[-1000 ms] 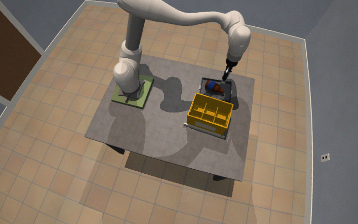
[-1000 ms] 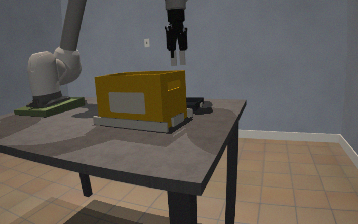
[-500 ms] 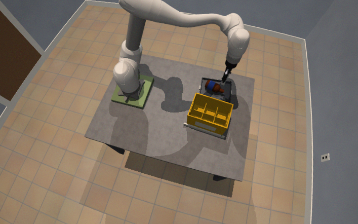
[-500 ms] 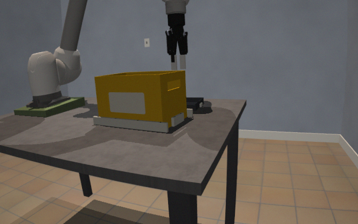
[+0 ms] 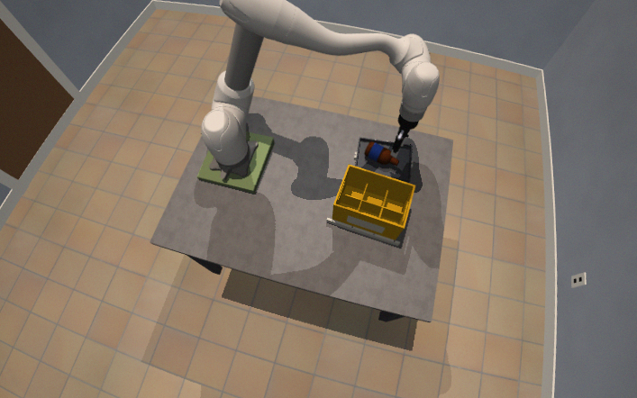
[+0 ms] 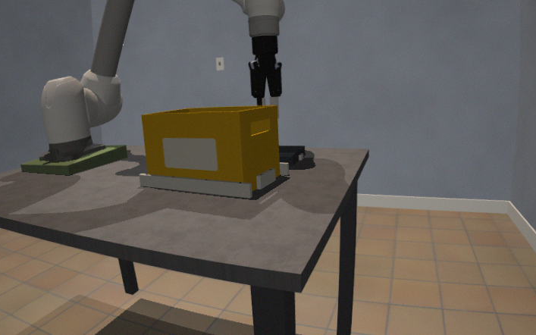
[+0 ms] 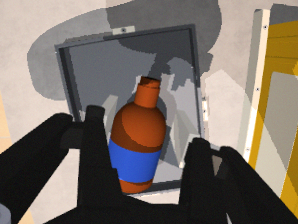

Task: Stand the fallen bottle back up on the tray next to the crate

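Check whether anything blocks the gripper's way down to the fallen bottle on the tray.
Nothing visible does. In the wrist view the bottle lies on the tray directly below the gripper, framed between its partly open, empty jaws. The yellow crate stands beside the tray, off the descent line, though its wall is close to the gripper's side.

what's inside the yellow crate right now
The yellow crate shows only bare dividers forming compartments from above. The near wall hides part of the front cells. The bottle lies on the tray behind.
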Robot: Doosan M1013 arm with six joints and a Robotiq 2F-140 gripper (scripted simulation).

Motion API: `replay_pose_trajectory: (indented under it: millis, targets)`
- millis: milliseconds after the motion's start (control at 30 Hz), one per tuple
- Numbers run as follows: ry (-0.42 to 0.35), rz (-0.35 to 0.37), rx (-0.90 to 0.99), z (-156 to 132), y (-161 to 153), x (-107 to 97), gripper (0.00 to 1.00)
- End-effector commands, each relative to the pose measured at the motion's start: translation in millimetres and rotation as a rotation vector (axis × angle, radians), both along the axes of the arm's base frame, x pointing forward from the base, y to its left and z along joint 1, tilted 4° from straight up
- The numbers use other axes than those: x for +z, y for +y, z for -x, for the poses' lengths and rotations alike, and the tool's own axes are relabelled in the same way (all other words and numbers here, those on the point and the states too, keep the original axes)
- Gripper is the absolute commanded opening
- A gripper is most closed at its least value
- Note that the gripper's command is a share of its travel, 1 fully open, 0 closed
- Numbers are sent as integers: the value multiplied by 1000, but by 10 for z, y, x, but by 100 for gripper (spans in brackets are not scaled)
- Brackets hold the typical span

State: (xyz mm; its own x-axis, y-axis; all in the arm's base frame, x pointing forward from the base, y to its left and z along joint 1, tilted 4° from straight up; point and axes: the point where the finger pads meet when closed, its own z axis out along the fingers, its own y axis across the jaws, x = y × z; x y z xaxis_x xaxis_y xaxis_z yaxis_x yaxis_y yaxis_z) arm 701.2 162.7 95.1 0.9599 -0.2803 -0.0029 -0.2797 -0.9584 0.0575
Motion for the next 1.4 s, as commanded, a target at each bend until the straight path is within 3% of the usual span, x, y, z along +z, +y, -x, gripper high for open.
replay_pose_trajectory:
  millis: [0, 500, 1367]
  targets:
    - [0, 4, -2, -4, -28, -93, 44]
    - [0, 4, -2, 3, -51, -478, 44]
    - [0, 4, -2, 4, -54, -530, 44]
